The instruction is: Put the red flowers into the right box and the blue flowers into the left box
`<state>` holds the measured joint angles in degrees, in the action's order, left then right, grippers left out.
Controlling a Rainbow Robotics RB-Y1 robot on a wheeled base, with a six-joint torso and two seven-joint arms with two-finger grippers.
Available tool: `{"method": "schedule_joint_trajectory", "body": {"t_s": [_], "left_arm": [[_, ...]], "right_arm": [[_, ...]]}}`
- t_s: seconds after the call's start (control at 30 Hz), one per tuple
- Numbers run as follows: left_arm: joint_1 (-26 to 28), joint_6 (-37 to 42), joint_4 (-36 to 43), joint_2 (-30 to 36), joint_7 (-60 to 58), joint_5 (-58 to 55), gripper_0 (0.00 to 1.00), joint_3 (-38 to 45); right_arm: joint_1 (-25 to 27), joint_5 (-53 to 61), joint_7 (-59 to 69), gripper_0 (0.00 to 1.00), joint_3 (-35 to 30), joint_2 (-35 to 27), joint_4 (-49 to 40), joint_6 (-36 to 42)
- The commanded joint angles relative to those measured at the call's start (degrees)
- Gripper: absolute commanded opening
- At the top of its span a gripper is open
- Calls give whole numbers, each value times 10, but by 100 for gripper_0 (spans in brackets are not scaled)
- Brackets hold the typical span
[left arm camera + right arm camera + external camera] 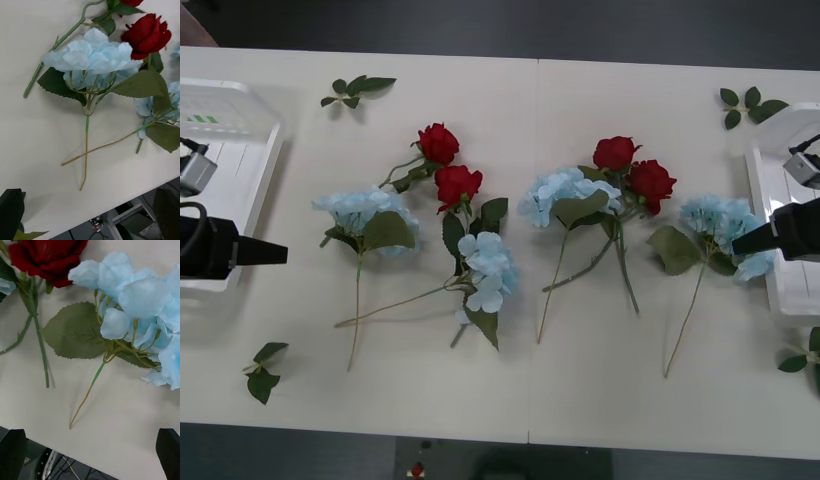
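Both grippers parked at table [580, 400] edges, flowers [480, 270] between.

A fluffy pale blue flower [92, 56] with big green leaves lies on the white surface [41, 131]. Its thin stem crosses another thin stem. A dark red rose [147, 35] lies just beside it. The left tool's [90, 213] black fingers [11, 212] are spread apart.

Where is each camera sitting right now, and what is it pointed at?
Front view: above the arms, looking down at the table; left pincer and right pincer at the edges.
Right wrist view: over the rightmost blue flower; open finger below.
Left wrist view: over the leftmost blue flower; open finger below.
Shared: both blue flowers appear from the front.
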<state>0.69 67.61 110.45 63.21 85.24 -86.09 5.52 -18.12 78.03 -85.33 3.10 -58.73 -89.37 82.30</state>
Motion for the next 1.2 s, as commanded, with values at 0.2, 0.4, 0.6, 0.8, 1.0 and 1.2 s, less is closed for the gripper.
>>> {"method": "schedule_joint_trajectory", "body": {"t_s": [0.2, 0.4, 0.6, 0.8, 1.0, 1.2], "left_arm": [[-58, -94, -1, 4, -15, 64, 100, -127], [-101, -109, -17, 0, -15, 97, 100, -191], [-154, -115, -62, -20, -15, 123, 100, -254], [-194, -149, -107, -44, -12, 139, 100, -313], [-230, -155, -149, -57, -10, 152, 100, -360], [-257, -173, -176, -62, -6, 166, 100, -403]], "right_arm": [[0, -129, 123, 100, -6, 75, -47, 7], [30, -215, 201, 100, -6, 116, -98, 8], [53, -281, 265, 100, 7, 147, -122, 15], [58, -336, 292, 100, 27, 172, -122, 15], [58, -378, 293, 100, 27, 203, -113, 13], [59, -383, 282, 100, 30, 220, -77, -30]]}}
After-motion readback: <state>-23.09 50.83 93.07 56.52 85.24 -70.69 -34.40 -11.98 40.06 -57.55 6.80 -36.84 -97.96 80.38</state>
